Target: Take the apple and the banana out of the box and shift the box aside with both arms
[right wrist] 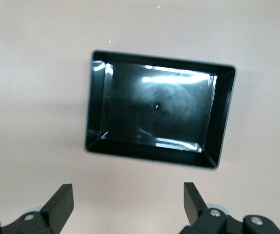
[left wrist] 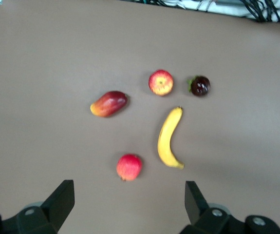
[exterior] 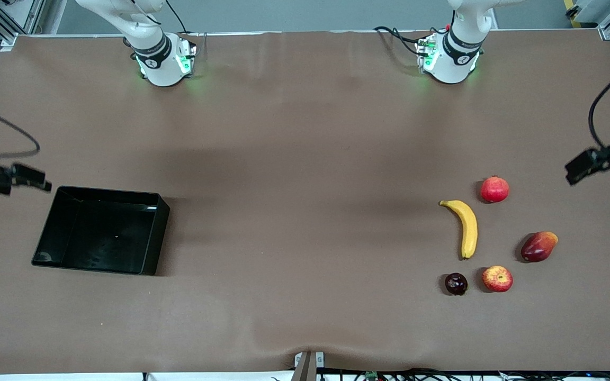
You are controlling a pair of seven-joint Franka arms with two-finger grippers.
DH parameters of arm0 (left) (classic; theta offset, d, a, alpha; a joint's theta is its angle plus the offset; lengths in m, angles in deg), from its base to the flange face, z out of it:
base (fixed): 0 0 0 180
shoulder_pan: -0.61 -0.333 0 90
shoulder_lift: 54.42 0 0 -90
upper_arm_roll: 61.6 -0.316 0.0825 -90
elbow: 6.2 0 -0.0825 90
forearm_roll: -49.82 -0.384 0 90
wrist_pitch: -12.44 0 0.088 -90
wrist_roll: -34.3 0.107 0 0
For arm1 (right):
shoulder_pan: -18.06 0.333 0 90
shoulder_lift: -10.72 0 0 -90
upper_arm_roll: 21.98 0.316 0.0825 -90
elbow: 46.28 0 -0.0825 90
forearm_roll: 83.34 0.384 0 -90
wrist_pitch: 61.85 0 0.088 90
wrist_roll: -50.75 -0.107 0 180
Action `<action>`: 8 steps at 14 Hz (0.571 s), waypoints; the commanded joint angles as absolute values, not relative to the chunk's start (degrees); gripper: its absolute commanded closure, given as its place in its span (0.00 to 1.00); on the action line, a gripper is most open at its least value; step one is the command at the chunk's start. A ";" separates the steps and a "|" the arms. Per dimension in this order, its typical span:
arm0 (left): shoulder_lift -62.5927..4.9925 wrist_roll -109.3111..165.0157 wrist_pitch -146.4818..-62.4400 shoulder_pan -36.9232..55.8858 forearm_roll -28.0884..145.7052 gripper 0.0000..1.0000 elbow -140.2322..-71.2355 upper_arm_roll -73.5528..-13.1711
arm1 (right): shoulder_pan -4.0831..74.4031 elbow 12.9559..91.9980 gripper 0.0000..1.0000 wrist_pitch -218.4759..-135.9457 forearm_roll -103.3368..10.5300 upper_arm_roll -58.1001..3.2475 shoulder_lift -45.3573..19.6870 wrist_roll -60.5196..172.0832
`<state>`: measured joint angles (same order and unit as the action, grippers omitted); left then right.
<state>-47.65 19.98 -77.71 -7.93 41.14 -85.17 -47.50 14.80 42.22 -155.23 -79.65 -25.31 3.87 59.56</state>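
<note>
Two tools spread, nothing held: left tool [left wrist: 127,200], right tool [right wrist: 127,202]; glossy box [exterior: 152,233].

My two arms are white with black joint bands, green lights glowing at their bases. Black cables trail from each. The left gripper [exterior: 580,168] and right gripper [exterior: 34,180] are black.

My work surface is a wide table [exterior: 294,159] under a matte brown cover, lightly rippled at the edge nearest the front camera. A grey floor shows beyond its top edge, aluminium framing [exterior: 3,21] stands at the corners, and soft shadows cross the cover
</note>
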 commanded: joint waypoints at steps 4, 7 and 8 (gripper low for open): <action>-54.76 27.00 -74.66 2.61 48.22 0.00 -90.74 -60.78 | 18.15 45.48 0.00 -147.91 -82.99 -22.87 13.09 49.62; -58.27 29.64 -74.66 2.72 50.16 0.00 -95.21 -61.42 | 18.50 45.04 0.00 -145.88 -82.90 -23.20 13.44 47.41; -58.81 29.73 -74.49 2.37 50.26 0.00 -95.84 -61.25 | 18.50 44.95 0.00 -145.36 -82.81 -23.38 13.44 47.50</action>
